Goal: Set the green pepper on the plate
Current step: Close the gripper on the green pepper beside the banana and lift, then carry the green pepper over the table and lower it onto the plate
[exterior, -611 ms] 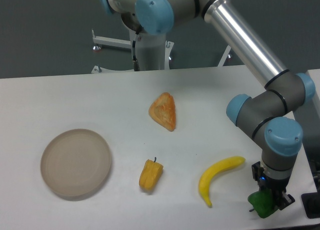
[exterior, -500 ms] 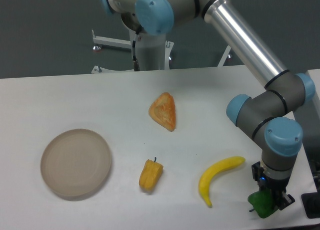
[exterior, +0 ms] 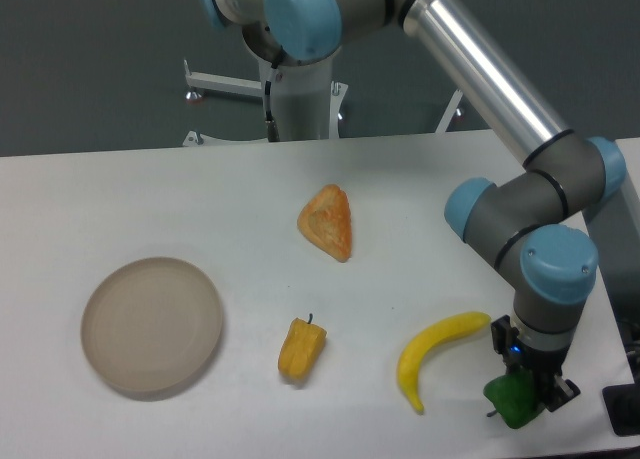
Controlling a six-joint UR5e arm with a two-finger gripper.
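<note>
Since the earlier frame, the arm's wrist and the gripper have shifted slightly toward 9 o'clock and a little upward, and the green pepper has gone along with them.

On the white table the silver-and-blue arm reaches down at about 4 o'clock of the scene. The plate lies well apart, near 8 o'clock, with nothing on it. A yellow banana curves just at 9 o'clock of the gripper, near it but not touching. A triangular orange pastry sits near the middle of the table, and a yellow-orange pepper lies at 6 o'clock from it. The jaws are clenched around the green pepper, whose lower part shows below the fingers, close to the table's front edge; whether it touches the surface cannot be told.
</note>
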